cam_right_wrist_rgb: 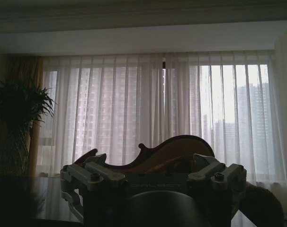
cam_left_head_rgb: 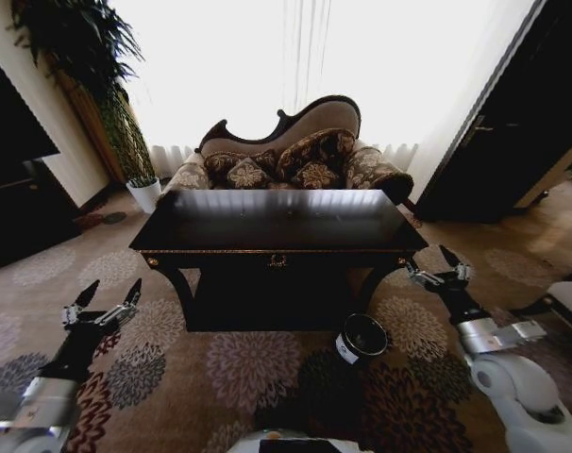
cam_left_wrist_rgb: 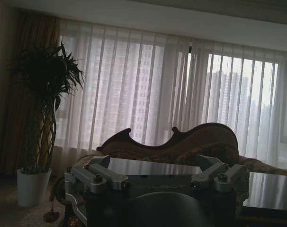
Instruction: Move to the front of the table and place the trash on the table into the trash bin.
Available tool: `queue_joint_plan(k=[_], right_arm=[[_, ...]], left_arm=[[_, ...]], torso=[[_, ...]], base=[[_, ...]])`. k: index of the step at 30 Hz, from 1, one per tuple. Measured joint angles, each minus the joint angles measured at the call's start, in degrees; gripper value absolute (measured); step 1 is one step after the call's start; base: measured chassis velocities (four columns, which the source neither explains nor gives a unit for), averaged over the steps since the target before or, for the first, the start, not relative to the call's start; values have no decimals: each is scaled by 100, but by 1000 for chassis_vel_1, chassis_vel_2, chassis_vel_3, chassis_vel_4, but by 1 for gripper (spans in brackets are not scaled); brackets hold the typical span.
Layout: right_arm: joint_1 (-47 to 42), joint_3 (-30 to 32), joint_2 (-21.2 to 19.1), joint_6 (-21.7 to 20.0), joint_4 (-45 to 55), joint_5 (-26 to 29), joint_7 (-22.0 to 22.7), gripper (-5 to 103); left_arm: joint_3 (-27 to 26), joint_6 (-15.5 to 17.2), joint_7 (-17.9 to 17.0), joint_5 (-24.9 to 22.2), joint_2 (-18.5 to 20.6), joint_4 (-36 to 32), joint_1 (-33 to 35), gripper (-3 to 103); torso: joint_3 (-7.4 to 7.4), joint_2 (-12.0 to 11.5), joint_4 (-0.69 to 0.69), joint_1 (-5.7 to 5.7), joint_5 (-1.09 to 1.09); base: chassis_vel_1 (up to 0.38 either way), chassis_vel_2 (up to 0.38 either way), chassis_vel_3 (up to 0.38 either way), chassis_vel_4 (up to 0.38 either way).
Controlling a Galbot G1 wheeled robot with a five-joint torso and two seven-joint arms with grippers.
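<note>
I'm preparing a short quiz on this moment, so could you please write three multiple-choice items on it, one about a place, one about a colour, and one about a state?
1. Where does the trash bin stand?
A. on the carpet by the table's front right leg
B. on the sofa
C. on the table top

2. What colour is the plant pot near the far left corner of the table?
A. red
B. white
C. black

3. How are the fingers of the left gripper and the right gripper?
A. both shut
B. only the left spread
C. both spread apart, holding nothing

Answers: 1 A, the head view shows the bin on the floor there. 2 B, the pot is plainly white. 3 C, each gripper's fingers stand wide with nothing between them.
</note>
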Motion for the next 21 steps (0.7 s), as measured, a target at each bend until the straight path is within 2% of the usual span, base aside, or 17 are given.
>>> queue_joint_plan(k=[21], right_arm=[[-114, 34, 61, 68, 28, -4, -93, 100]], left_arm=[[-23, -16, 8, -26, 60, -39, 49, 100]], torso=[[1, -1, 0, 2, 0]], base=[[158, -152, -156, 154]])
